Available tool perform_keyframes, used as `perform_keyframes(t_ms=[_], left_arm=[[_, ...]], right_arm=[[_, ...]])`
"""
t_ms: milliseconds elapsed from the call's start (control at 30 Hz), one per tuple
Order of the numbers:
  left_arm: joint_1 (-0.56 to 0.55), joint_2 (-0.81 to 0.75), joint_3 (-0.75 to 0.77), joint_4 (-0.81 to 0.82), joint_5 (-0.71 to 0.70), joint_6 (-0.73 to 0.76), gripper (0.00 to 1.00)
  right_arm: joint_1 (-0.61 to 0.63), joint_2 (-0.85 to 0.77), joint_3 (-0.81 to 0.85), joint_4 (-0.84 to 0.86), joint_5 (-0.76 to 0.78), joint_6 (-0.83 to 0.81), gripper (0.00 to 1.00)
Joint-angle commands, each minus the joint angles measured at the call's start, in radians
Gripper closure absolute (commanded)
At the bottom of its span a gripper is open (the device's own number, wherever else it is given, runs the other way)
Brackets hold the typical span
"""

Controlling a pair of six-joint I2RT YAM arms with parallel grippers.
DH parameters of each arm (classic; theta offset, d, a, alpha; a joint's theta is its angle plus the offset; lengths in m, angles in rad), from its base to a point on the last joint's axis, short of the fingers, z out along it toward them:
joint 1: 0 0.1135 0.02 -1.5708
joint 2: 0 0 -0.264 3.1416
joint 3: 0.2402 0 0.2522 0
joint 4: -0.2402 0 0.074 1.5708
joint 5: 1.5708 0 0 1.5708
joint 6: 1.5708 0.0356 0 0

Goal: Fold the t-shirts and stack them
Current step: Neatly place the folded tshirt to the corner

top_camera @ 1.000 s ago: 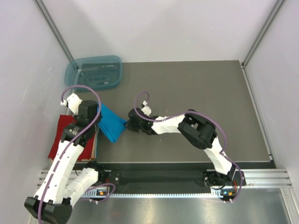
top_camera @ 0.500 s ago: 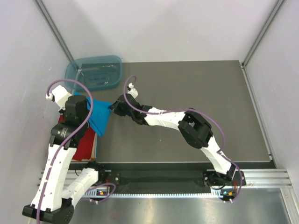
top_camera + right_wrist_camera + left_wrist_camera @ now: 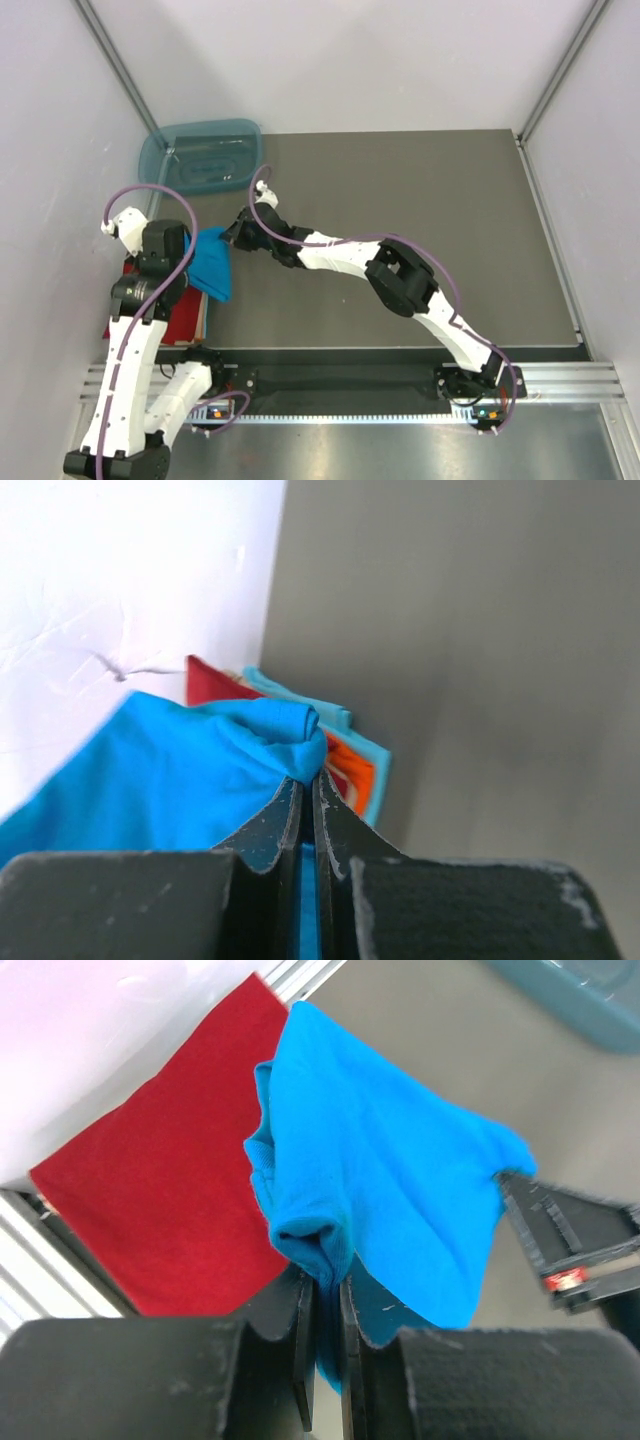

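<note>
While my left claw point(image 3: 322, 1290) and right claw point(image 3: 308, 785) each clench a bunched edge of the turquoise t-shirt point(image 3: 211, 263), it hangs over the red t-shirt point(image 3: 150, 1190) at the left edge of the tabletop point(image 3: 420, 220) — tub point(image 3: 200, 155) beyond, side wall point(image 3: 60, 150) close.

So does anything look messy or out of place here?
Only the blue t-shirt: it hangs bunched and creased between the left hand and the right hand, pinched by both, not yet laid flat on the red t-shirt below. The red one lies neat and flat. Nothing looks spilled or torn.
</note>
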Motion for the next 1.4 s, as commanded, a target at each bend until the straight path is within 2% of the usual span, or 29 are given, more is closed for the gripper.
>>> perform_keyframes(t_ms=[0,100,200,233,300,433,500,667,800,900,1067,1167,1267,1367], left_arm=[[0.044,-0.047,-0.017,0.081,0.033,0.096,1.0],[0.107,0.017,0.041,0.118,0.147,0.172,1.0],[0.242,0.082,0.063,0.104,0.301,0.177,1.0],[0.309,0.086,0.054,0.11,0.398,0.177,1.0],[0.316,0.086,0.037,0.135,0.413,0.154,1.0],[0.397,0.122,0.037,0.176,0.436,0.136,1.0],[0.427,0.117,0.018,0.213,0.398,0.133,1.0],[0.487,0.044,-0.073,0.16,0.06,0.096,1.0],[0.512,0.0,-0.121,0.17,-0.064,0.099,1.0],[0.538,-0.026,-0.138,0.222,-0.091,0.102,1.0],[0.537,0.005,-0.069,0.253,-0.163,0.159,1.0],[0.535,0.017,-0.083,0.25,-0.205,0.133,1.0],[0.527,-0.021,-0.181,0.296,-0.243,0.132,1.0],[0.529,-0.116,-0.285,0.43,-0.236,0.197,1.0]], right_arm=[[0.023,0.018,0.089,0.08,-0.017,-0.017,1.0],[0.032,0.02,0.097,0.106,-0.017,-0.009,1.0],[0.041,0.014,0.081,0.127,-0.011,0.009,1.0],[0.041,0.011,0.072,0.133,-0.01,0.023,1.0],[0.046,-0.011,0.037,0.156,0.001,0.033,1.0],[0.055,-0.02,0.025,0.164,0.013,0.03,1.0],[0.059,-0.022,0.019,0.175,0.009,0.038,1.0],[0.076,-0.026,0.005,0.199,0.004,0.058,1.0],[0.104,-0.026,0.014,0.207,0.019,0.052,1.0],[0.118,-0.012,0.014,0.242,0.026,0.079,1.0],[0.116,-0.002,0.029,0.281,0.041,0.075,1.0],[0.116,-0.012,0.008,0.293,0.064,0.053,1.0],[0.113,0.001,0.002,0.314,0.064,0.049,1.0],[0.104,0.02,-0.004,0.325,0.061,0.046,1.0]])
